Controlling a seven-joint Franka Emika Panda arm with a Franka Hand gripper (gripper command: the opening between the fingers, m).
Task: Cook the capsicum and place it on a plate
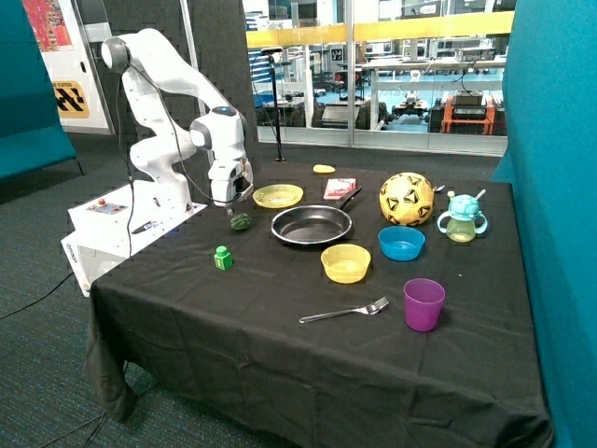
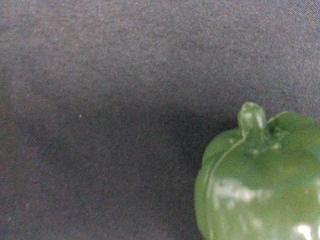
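Observation:
The capsicum [image 1: 241, 222] is a small dark green toy lying on the black tablecloth beside the frying pan [image 1: 312, 225]. In the wrist view the capsicum [image 2: 260, 185] fills one corner, stem up, with bare cloth around it. My gripper [image 1: 232, 207] hangs just above the capsicum, a little to the side of it away from the pan, and is not touching it. The flat yellow plate [image 1: 278, 195] lies behind the pan with nothing on it. The pan holds nothing.
A bright green bottle toy [image 1: 222, 258] stands in front of the capsicum. A yellow bowl [image 1: 345, 263], blue bowl [image 1: 401, 243], purple cup [image 1: 423, 304] and fork [image 1: 343, 312] lie nearer the front. A yellow ball [image 1: 406, 198], sippy cup [image 1: 463, 218] and pink box [image 1: 339, 188] sit at the back.

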